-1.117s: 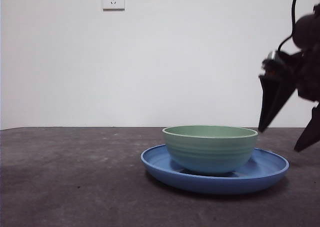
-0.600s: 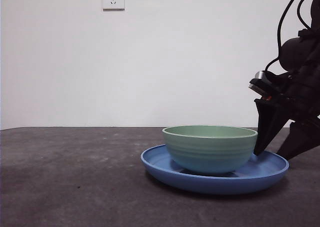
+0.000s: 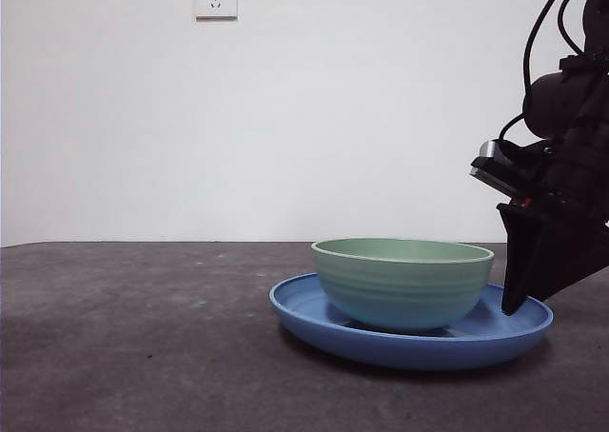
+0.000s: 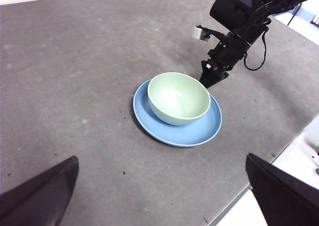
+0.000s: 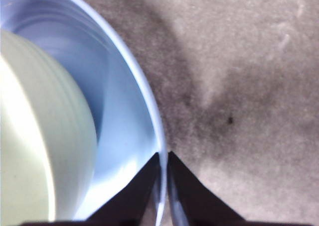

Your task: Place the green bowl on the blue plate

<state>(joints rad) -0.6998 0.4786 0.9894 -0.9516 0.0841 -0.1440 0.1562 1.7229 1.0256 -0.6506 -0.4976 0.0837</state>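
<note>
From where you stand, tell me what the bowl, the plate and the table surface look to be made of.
The green bowl: likely glazed ceramic or melamine, with a satin sheen and faint ridges on its wall. The blue plate: the same kind of ware, glossier, with highlights along its rim. The table: dark grey, matte and mottled, perhaps a felt or rubber mat.

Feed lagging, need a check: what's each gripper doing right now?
Left gripper: open, holding nothing, high above the table.
Right gripper: shut on the blue plate rim, beside the green bowl.

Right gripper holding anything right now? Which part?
Yes: the right gripper is shut on the rim of the wide glossy blue plate, on the side away from the pale mint-green bowl. The left gripper holds nothing.
</note>
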